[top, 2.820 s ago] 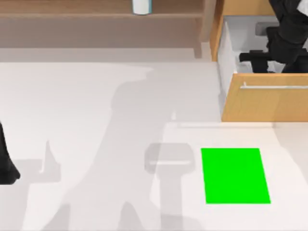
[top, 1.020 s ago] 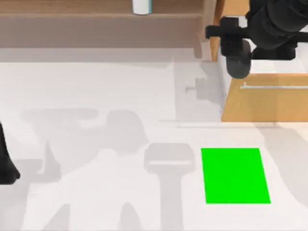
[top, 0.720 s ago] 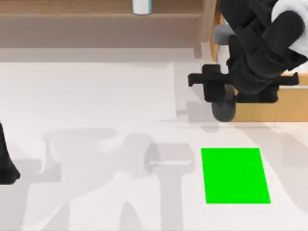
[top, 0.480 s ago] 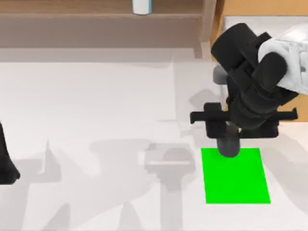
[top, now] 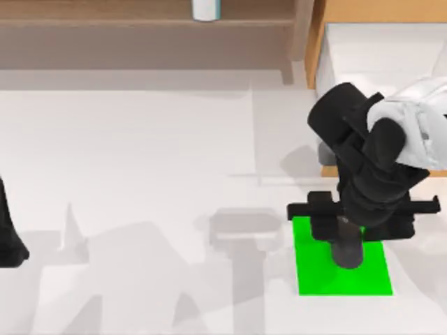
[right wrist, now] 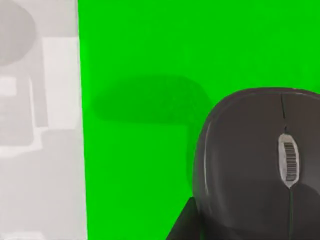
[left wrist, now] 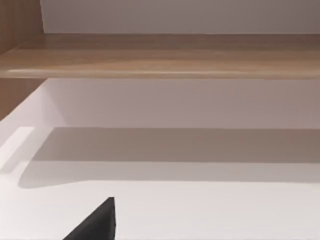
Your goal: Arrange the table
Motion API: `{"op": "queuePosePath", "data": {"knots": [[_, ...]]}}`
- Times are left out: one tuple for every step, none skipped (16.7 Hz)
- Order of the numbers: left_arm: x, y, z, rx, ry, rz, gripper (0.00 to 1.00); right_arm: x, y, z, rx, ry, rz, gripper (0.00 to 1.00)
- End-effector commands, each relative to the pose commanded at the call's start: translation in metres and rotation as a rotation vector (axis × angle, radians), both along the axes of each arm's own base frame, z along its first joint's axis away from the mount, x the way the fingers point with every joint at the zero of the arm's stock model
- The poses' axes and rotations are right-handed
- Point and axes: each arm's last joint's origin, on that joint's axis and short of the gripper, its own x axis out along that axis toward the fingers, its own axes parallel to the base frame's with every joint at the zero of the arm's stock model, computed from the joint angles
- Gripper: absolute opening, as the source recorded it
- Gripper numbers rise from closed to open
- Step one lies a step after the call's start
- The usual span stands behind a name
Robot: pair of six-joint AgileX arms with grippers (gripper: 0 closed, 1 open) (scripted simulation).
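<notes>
- The left arm [top: 10, 241] sits parked at the left edge of the table [top: 140, 153], one dark piece of it poking into the left wrist view; whether its gripper is apart or together I cannot tell.
- One brown wooden shelf [top: 140, 21] runs along the back of the table, with one small white container [top: 206, 9] standing on it.
- One light-wood drawer cabinet [top: 321, 42] stands at the back right, its drawer pulled open.
- One green pad [top: 314, 272] lies on the table toward the front right, and the right gripper [top: 347, 241] hangs above it, clamped on one dark computer mouse [right wrist: 260, 165].
- In the right wrist view the mouse casts a shadow on the pad, so I judge it is not yet resting there.
- The step in hand looks like placing the mouse on the pad; the next move calls for a gentle lowering until it touches, then letting the fingers part and lifting straight up.
</notes>
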Motion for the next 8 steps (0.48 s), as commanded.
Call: {"op": "queuePosePath", "data": {"knots": [[0.0000, 0.0000, 0.0000, 0.000, 0.000, 0.000, 1.00, 0.0000, 0.0000, 0.0000, 0.000, 0.000, 0.000, 0.00], [0.0000, 0.0000, 0.0000, 0.000, 0.000, 0.000, 1.00, 0.0000, 0.0000, 0.0000, 0.000, 0.000, 0.000, 0.00], [0.0000, 0.0000, 0.0000, 0.000, 0.000, 0.000, 1.00, 0.0001, -0.0003, 0.0012, 0.002, -0.002, -0.002, 0.00], [0.0000, 0.0000, 0.0000, 0.000, 0.000, 0.000, 1.00, 0.0001, -0.0003, 0.0012, 0.002, -0.002, -0.002, 0.00], [0.0000, 0.0000, 0.0000, 0.000, 0.000, 0.000, 1.00, 0.0002, -0.0002, 0.0016, 0.003, -0.003, -0.002, 0.00], [0.0000, 0.0000, 0.0000, 0.000, 0.000, 0.000, 1.00, 0.0004, -0.0001, 0.0023, 0.005, -0.006, -0.002, 0.00], [0.0000, 0.0000, 0.0000, 0.000, 0.000, 0.000, 1.00, 0.0008, 0.0000, 0.0033, 0.008, -0.011, -0.001, 0.00], [0.0000, 0.0000, 0.0000, 0.000, 0.000, 0.000, 1.00, 0.0012, 0.0002, 0.0047, 0.011, -0.016, -0.001, 0.00]]}}
